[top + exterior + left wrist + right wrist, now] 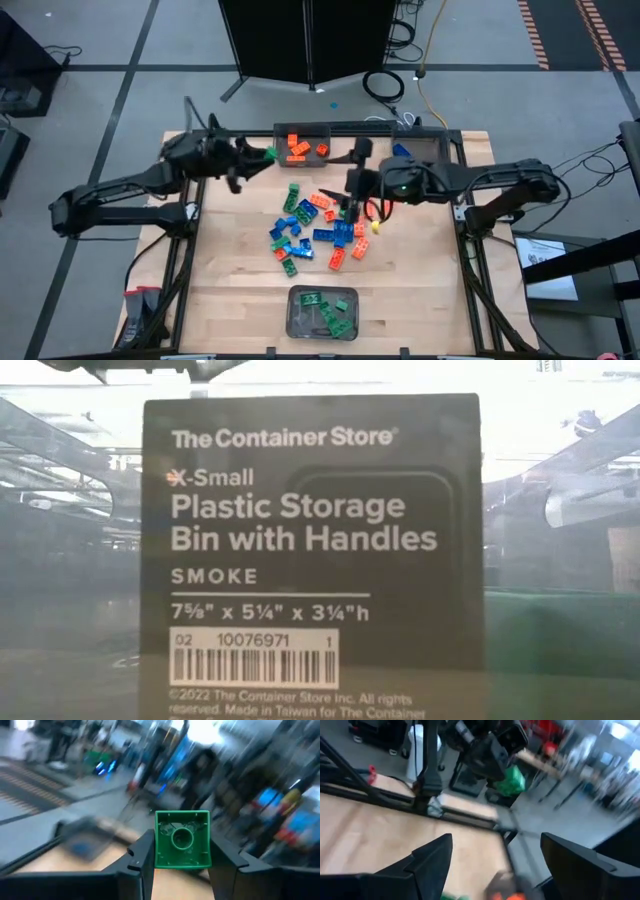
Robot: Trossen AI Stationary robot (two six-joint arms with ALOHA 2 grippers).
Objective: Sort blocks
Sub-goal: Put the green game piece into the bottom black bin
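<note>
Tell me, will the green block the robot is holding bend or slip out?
Probably not. The green block looks like hard, boxy plastic, so it should stay stiff. The left gripper squeezes its flat sides. It's hollow underneath, so likely light, though smooth plastic might slide slightly.

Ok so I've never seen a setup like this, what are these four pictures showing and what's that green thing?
It is a two-armed robot at a wooden table, sorting toy bricks. One camera looks down from above; one sits at table height, blocked by a bin label; one rides on each wrist. Loose orange, green and blue blocks lie mid-table, with an orange-filled bin at the far edge and a green-filled bin at the near edge. The left pincer grips a green brick in the air. The right pincer is open above the pile.
</note>
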